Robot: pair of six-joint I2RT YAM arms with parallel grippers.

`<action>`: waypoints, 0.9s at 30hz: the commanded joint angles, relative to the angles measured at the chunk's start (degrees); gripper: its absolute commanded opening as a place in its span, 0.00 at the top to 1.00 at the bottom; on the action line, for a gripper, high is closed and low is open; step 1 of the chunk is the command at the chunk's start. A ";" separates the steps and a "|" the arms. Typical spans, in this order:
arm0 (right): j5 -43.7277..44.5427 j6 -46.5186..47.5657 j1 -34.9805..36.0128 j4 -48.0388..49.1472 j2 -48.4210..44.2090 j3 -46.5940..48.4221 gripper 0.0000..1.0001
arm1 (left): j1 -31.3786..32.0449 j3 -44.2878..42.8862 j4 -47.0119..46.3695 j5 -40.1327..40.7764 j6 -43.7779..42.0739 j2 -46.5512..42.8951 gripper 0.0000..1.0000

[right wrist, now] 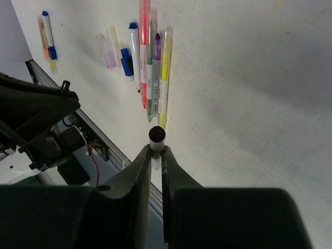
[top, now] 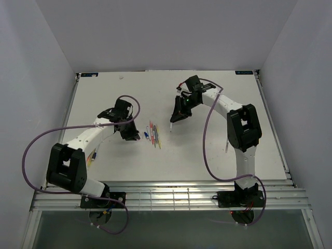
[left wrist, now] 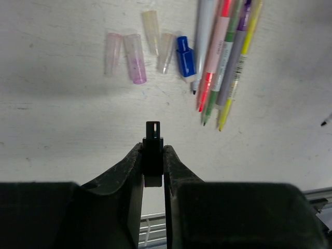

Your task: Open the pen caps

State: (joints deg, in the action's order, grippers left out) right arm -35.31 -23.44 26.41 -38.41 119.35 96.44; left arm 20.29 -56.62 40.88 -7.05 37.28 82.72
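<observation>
My left gripper (left wrist: 153, 150) is shut on a small black pen cap (left wrist: 153, 139), held just above the table. Loose pen caps lie beyond it: two pink (left wrist: 136, 65), two pale clear ones (left wrist: 166, 52) and a blue one (left wrist: 185, 56). Beside them several uncapped pens (left wrist: 223, 57) lie in a row; they also show in the top view (top: 154, 134). My right gripper (right wrist: 156, 151) is shut on a white pen with a black end (right wrist: 157, 136), seen end-on and raised above the table. In the top view this gripper (top: 176, 118) hangs right of the row.
More pens, one with a blue cap (right wrist: 48, 31), lie near the left arm (top: 93, 155). The left arm's body (right wrist: 36, 114) fills the left of the right wrist view. A metal rail (top: 171, 194) runs along the table's near edge.
</observation>
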 commanded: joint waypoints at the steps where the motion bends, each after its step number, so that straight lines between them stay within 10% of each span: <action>1: -1.95 2.79 1.80 -0.96 -0.61 -0.47 0.92 | -0.34 -0.95 1.23 5.46 -0.63 1.04 1.00; 27: -4.68 4.28 2.94 -3.86 6.50 3.84 0.92 | -6.49 -0.59 -7.31 9.16 -3.44 13.16 0.84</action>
State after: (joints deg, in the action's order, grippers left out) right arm -38.15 -20.14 29.36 -41.58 124.44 97.10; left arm 14.02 -54.87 34.09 2.55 34.28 93.97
